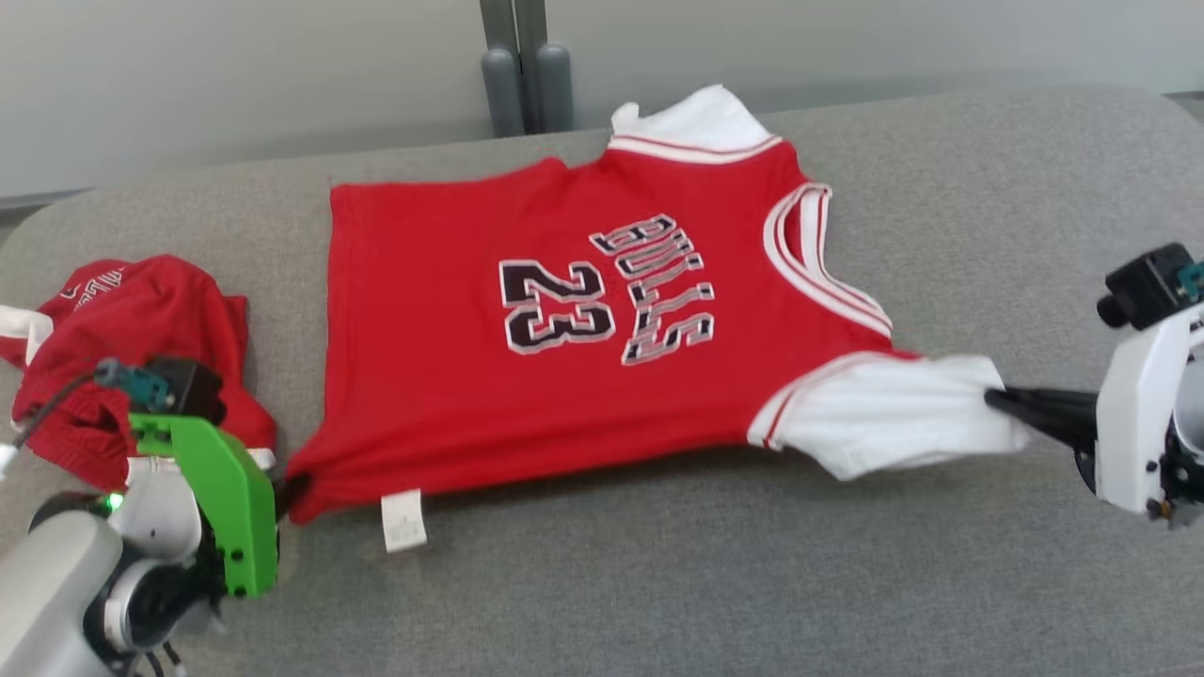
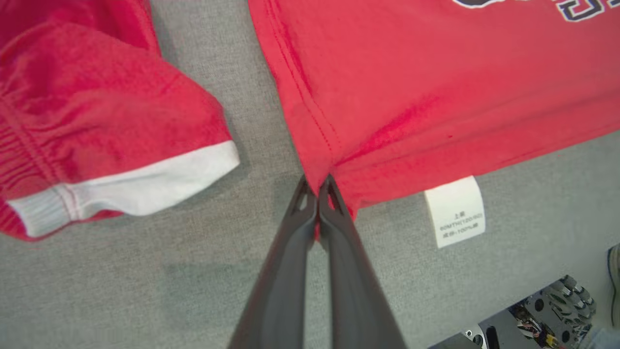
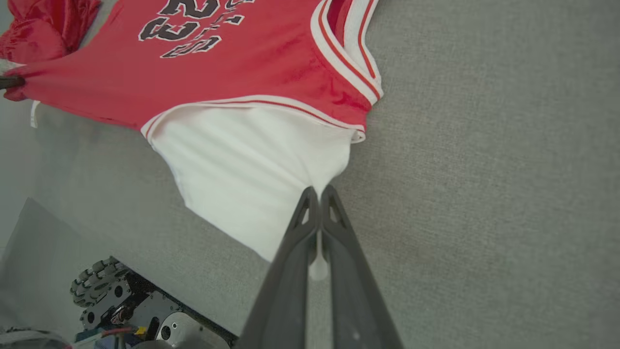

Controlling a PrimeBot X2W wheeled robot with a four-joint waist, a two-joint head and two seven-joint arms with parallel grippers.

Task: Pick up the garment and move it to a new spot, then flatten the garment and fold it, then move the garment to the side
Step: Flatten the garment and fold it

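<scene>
1. Left wrist view, nearest to us: our left gripper (image 2: 317, 186) has its 2 dark fingers pressed together on the bottom corner of the red jersey (image 2: 436, 87), with the hem pinched between them
2. Just beside that corner, a white care label (image 2: 455, 211) hangs from the jersey's edge above the grey cushion (image 2: 193, 291)
3. On our right, our right gripper (image 3: 317, 191) is clamped on the edge of the jersey's white sleeve (image 3: 242, 169), and the cloth is taut towards it
4. Between the 2 grippers the jersey lies spread face up in the middle of the cushion, with its number 23 (image 1: 555, 306) and lettering showing and the neck opening to our right
5. To our left, apart from the jersey, we see a second red garment (image 1: 141, 320), crumpled, with a white cuff
6. Farthest off, the other white sleeve (image 1: 696, 118) reaches the cushion's back edge, below a pale wall (image 1: 235, 75)
</scene>
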